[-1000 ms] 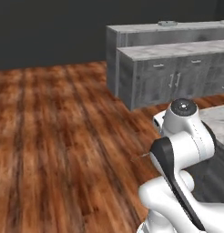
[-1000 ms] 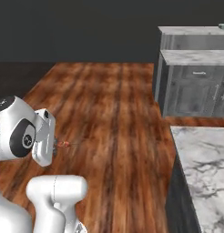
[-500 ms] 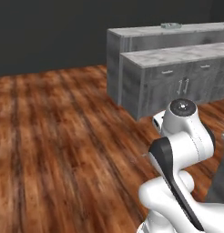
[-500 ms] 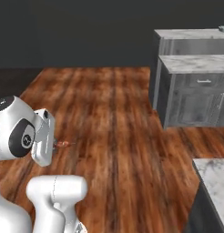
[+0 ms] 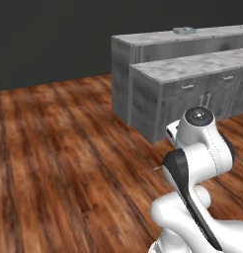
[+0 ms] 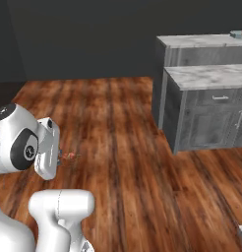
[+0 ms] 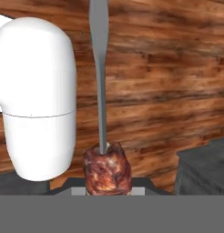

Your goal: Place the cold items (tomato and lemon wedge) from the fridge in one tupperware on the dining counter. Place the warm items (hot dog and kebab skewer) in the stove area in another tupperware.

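Holding the kebab skewer in tightly closed jaws, our gripper sits folded in close to the arm, above the wooden floor. In the hand view we look straight along the skewer: a red-brown chunk of meat sits right at the fingertips, and the thin grey stick runs away from it over the floor planks. In the right base view the skewer shows as a small reddish bit with a fine tip poking out just beside the white hand, well short of the marble-topped cabinet block. In the left base view we see only the fine tip of the stick jutting out beside the arm's dark joint, again over the floor and on the near side of that cabinet block. Behind the block runs a second, longer marble counter, and on top of it, toward its far end, rests a shallow pale blue-green tray; it also appears at the edge of the right base view.
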You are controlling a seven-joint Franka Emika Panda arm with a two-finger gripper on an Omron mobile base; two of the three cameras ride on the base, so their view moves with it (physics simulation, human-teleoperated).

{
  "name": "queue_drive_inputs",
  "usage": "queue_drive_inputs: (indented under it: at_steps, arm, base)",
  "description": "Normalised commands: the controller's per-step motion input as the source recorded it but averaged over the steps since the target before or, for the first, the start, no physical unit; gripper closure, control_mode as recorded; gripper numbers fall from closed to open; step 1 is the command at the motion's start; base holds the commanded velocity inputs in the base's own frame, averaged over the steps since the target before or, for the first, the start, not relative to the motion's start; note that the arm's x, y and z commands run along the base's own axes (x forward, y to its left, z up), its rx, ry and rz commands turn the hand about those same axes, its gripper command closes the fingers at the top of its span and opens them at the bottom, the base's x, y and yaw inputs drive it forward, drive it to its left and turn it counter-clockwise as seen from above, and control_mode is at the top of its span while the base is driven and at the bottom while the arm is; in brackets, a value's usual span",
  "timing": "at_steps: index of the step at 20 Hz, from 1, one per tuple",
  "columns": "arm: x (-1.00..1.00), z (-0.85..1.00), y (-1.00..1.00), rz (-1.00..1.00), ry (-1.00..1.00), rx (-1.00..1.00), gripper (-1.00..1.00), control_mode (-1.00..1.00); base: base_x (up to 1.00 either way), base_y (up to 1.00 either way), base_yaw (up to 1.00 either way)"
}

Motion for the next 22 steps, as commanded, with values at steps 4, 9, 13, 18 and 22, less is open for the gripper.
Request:
queue_drive_inputs:
  at_steps: [4,9,13,18,22]
  arm:
    - [0.0,0.0,0.0,0.0,0.0,0.0,1.0,1.0]
    - [0.0,0.0,0.0,0.0,0.0,0.0,1.0,1.0]
    - [0.0,0.0,0.0,0.0,0.0,0.0,1.0,1.0]
    - [0.0,0.0,0.0,0.0,0.0,0.0,1.0,1.0]
    - [0.0,0.0,0.0,0.0,0.0,0.0,1.0,1.0]
  base:
    - [1.0,0.66,-0.23]
    - [1.0,0.74,-0.25]
    - [1.0,0.78,-0.27]
    - [1.0,0.74,-0.27]
    - [1.0,0.59,-0.25]
